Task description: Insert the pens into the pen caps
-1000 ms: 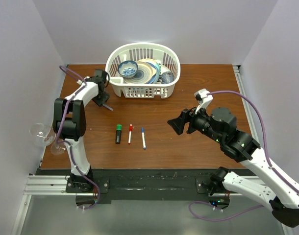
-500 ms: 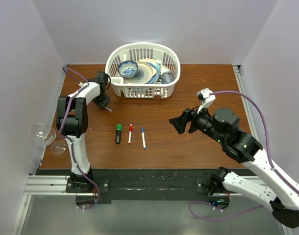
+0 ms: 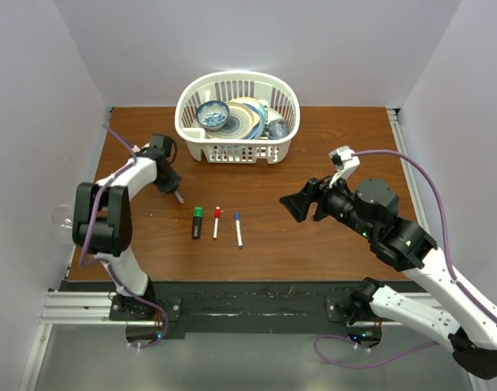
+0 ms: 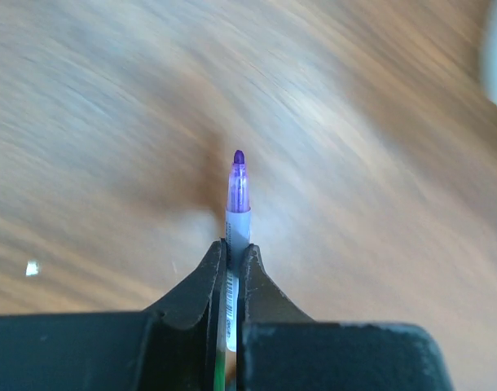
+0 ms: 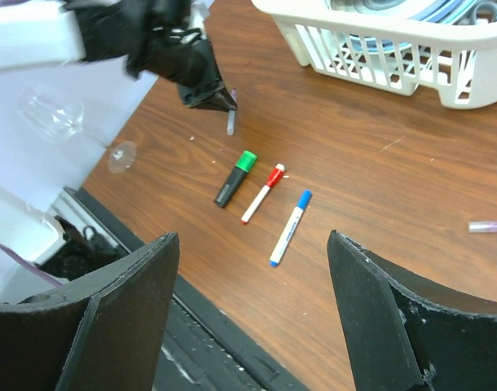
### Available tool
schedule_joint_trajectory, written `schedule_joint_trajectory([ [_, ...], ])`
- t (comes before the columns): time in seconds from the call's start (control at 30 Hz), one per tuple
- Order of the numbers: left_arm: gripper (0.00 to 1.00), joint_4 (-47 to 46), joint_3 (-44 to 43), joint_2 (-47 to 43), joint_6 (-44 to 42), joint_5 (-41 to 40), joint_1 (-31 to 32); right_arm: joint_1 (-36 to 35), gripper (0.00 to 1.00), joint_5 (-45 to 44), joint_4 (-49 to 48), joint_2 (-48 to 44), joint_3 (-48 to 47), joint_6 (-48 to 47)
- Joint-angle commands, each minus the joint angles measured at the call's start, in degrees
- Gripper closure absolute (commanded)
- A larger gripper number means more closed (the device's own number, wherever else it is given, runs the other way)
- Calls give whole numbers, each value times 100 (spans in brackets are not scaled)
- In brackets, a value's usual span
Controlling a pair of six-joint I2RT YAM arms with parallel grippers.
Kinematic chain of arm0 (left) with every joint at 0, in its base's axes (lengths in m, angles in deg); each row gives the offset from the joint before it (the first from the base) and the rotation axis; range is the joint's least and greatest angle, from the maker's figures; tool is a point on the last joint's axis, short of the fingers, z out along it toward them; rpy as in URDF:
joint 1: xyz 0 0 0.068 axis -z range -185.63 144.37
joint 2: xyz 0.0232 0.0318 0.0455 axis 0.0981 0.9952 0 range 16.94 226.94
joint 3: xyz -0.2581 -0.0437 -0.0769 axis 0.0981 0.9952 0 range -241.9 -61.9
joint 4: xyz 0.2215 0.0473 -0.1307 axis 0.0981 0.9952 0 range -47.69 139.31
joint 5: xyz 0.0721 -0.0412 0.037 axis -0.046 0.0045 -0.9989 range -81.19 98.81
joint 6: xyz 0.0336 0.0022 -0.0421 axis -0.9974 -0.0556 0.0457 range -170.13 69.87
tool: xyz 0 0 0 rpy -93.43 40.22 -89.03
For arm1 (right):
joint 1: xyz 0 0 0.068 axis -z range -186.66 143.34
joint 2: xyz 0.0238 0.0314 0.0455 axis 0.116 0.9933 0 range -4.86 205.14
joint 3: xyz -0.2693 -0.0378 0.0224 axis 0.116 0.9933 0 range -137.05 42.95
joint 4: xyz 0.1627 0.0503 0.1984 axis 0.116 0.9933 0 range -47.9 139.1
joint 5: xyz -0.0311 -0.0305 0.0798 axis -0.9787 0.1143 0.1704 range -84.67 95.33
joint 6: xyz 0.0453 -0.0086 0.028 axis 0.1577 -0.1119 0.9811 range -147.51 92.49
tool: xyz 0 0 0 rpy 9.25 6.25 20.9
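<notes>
My left gripper (image 3: 174,192) is shut on a slim white pen (image 4: 237,213) with a bare purple tip, held over the wood at the left; the right wrist view shows it poking down from the fingers (image 5: 208,91). Three pens lie in a row mid-table: a black marker with a green cap (image 3: 197,222), a white pen with a red cap (image 3: 216,221) and a white pen with a blue cap (image 3: 238,230). A loose pale purple cap (image 5: 487,226) lies to their right. My right gripper (image 3: 294,208) hangs open above the table, right of the row, with nothing between its fingers.
A white basket (image 3: 236,151) of dishes stands at the back centre. A wine glass (image 5: 53,114) lies at the table's left edge beside the left arm. A black rail (image 3: 232,295) runs along the near edge.
The left gripper has closed on the purple-tipped pen and moved nearer, away from the basket, and its arm has swung left. The right arm has barely moved.
</notes>
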Motion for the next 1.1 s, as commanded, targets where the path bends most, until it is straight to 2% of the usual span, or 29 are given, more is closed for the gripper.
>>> schedule_joint_trajectory([
  [0.0,100,-1353,851,-1473,-1361,1533,94,0,23,-35,-287,138,-93,530],
  [0.03,100,-1599,1046,-1963,-1502,2355,129,0,23,-131,-295,208,-145,636],
  [0.1,100,-2276,1642,-2440,-1609,3029,199,0,23,-158,-330,384,-207,715],
  [0.13,100,-2757,1829,-2843,-1583,3710,278,9,23,-158,-418,454,-259,777],
  [0.2,100,-3295,2293,-3153,-1416,4373,401,0,23,-140,-506,682,-365,803],
  [0.23,100,-3759,2410,-3355,-1337,4959,567,0,23,-97,-654,762,-400,812],
  [0.33,100,-4350,2674,-3532,-1126,5657,1111,0,23,332,-1076,1112,-479,803],
  [0.43,100,-4746,2727,-3620,-1029,6018,1508,-9,23,536,-1279,1464,-567,874],
  [0.67,100,-5723,3096,-4059,-406,6318,1632,-9,29,299,-1587,1904,-462,1172],
  [0.83,100,-5811,3114,-4165,-343,6407,1659,-35,33,615,-1991,2151,-410,1340],
  [1.07,100,-6005,3105,-4192,-176,6416,1659,-272,41,335,-2071,2292,-374,1419],
])
